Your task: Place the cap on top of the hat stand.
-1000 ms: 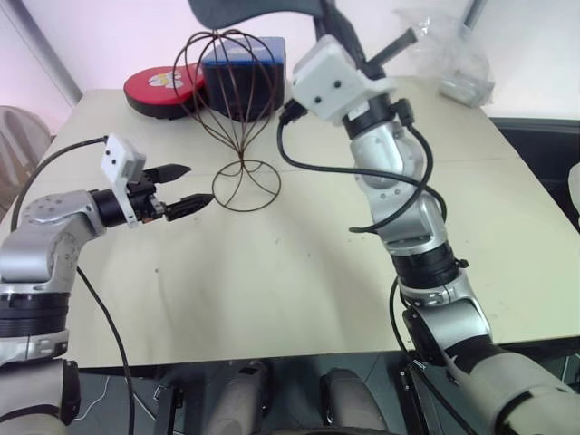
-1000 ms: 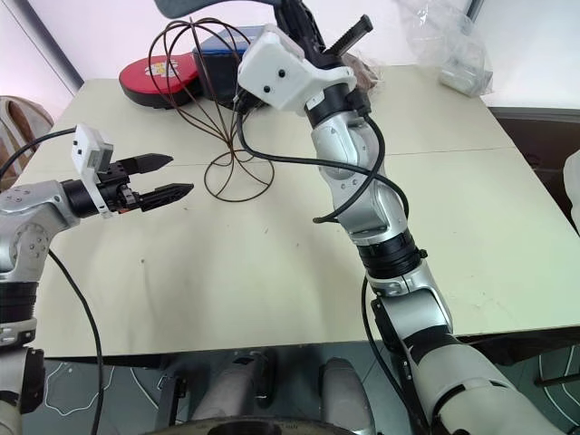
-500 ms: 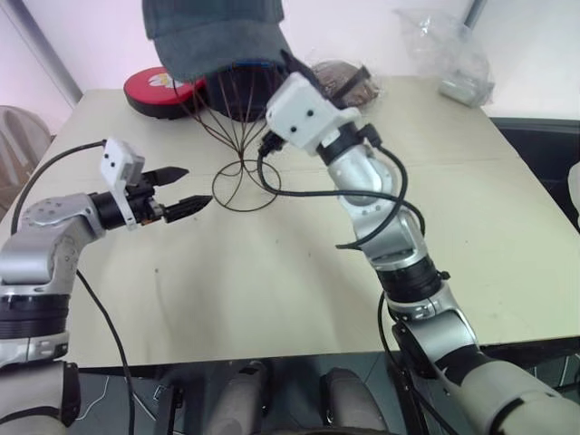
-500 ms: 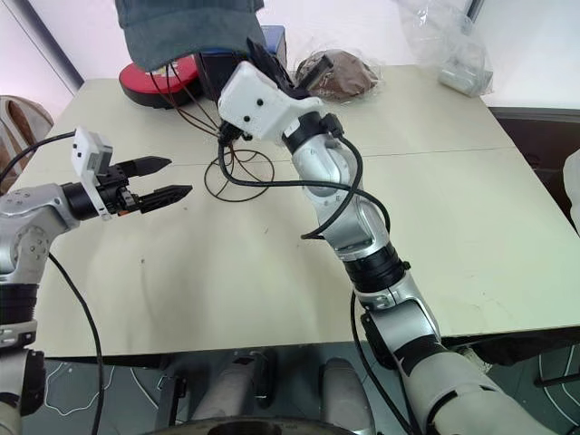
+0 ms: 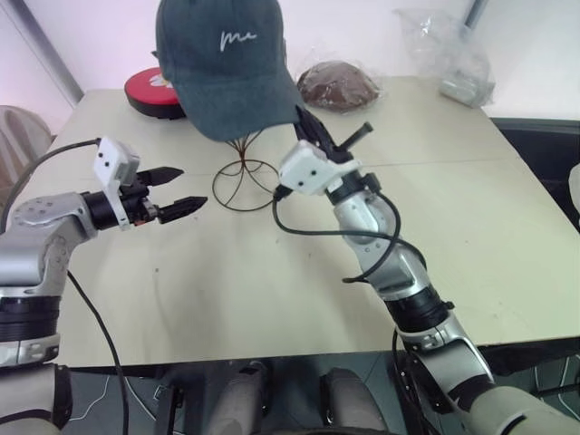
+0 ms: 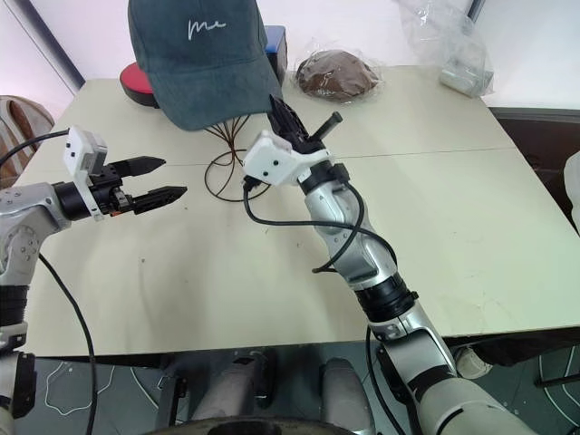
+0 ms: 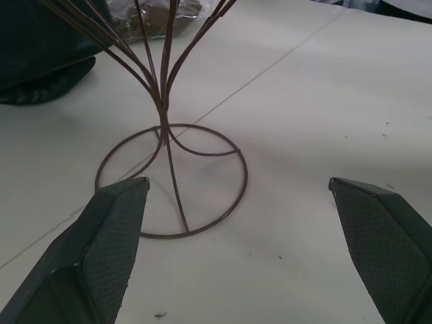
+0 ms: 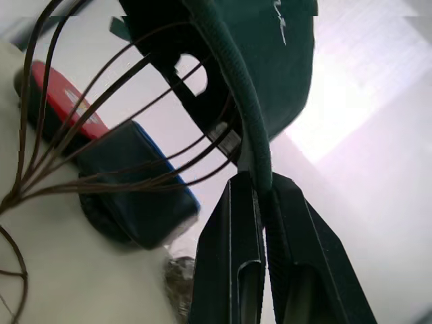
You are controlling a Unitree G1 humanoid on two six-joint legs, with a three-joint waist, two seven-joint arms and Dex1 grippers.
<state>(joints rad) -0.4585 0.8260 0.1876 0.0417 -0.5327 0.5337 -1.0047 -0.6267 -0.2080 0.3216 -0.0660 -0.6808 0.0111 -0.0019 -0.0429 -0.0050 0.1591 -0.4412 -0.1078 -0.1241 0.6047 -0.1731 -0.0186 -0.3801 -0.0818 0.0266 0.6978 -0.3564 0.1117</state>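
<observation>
The left gripper hovers above the table on the robot's left side, its two black fingers spread wide apart with nothing between them and nothing touching them. It points toward the round wire base of the hat stand, which stands just beyond it near the table's middle; the left wrist view shows the ring base and the narrow stem framed between the open fingertips. The right gripper reaches up from the right arm toward the stand, its fingers pressed together on the edge of the cap's brim. In the right wrist view, the cap's rim is pinched between the two fingertips, and the stand's wire loops run up inside the cap's underside. The cap covers the dome of the stand, with its white script embroidery facing the camera and its brim angled downward; whether it rests fully on the wires cannot be determined. Farther back lie a red round case, a blue-lidded dark box, a brown dome-shaped lump, and a clear plastic bag.
</observation>
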